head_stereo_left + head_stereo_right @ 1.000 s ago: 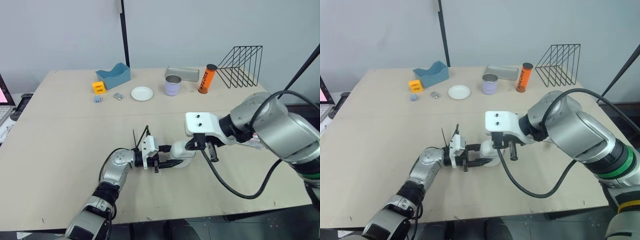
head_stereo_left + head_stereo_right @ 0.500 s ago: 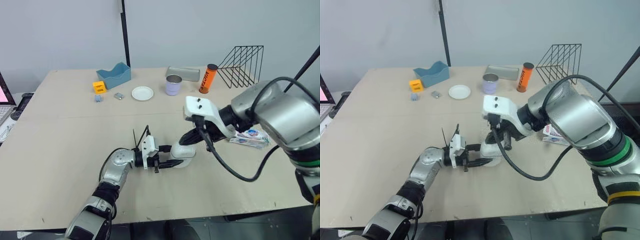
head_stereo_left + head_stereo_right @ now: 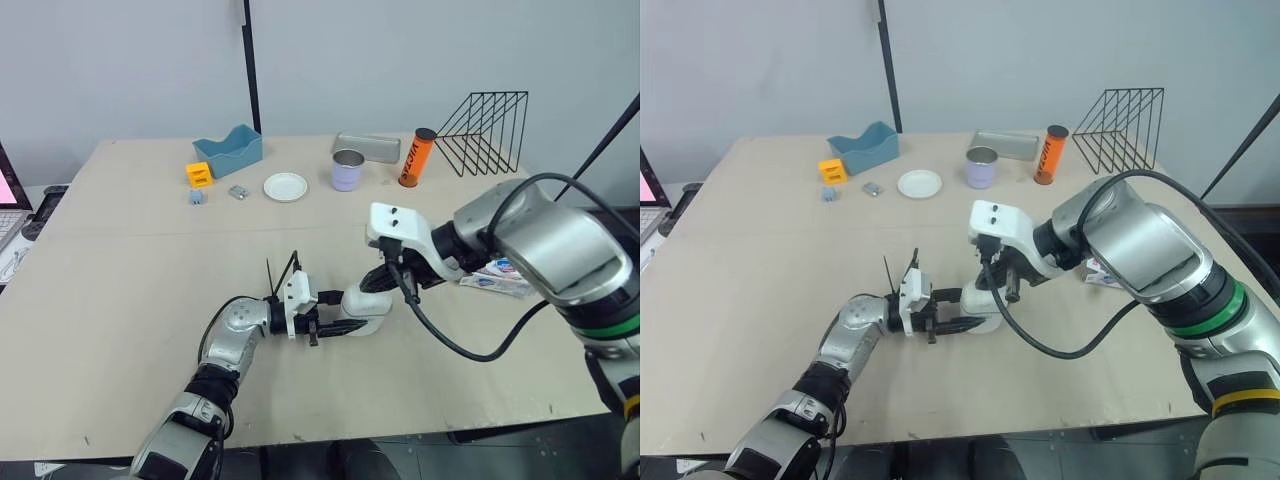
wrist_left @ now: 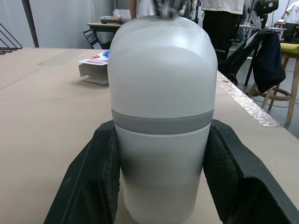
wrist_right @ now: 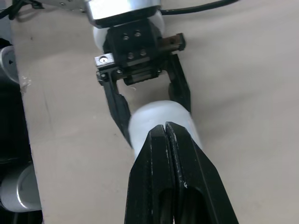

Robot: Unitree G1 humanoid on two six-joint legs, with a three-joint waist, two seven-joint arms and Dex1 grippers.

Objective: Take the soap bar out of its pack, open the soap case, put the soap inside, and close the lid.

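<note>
Nearest the camera, just below centre of the head view, the left gripper (image 3: 332, 313) is pinching the white, round-ended plastic soap case (image 3: 365, 310), which stands upright on the pale wooden table (image 3: 130, 300). The two black fingers clamp the lower half of the case, below the grey band. The domed lid (image 4: 161, 70) looks seated, and I can't tell whether there's soap inside.

Right over the top end of the case is the right gripper (image 5: 166, 128), fingers pressed together with nothing between them and the tips sitting on or just above the dome.

What worries me:
- Closed tips on a smooth, curved dome are likely to skid off sideways rather than pry or press anything.
- The left fingers only grip the sides of the bottom half, so a push at the lid end could swivel the case in that grip or squirt it out.
- If the lid does pop, it's round and could roll away.

Further right, the flat white printed cardboard soap pack (image 3: 497, 277) sits just beyond the right forearm, and a swing of that arm could knock it toward the table edge.

The white plate (image 3: 285, 187), lilac cup (image 3: 347, 170), orange tube (image 3: 413, 158) and black wire rack (image 3: 485, 120) along the top of the frame are well apart from all this.
</note>
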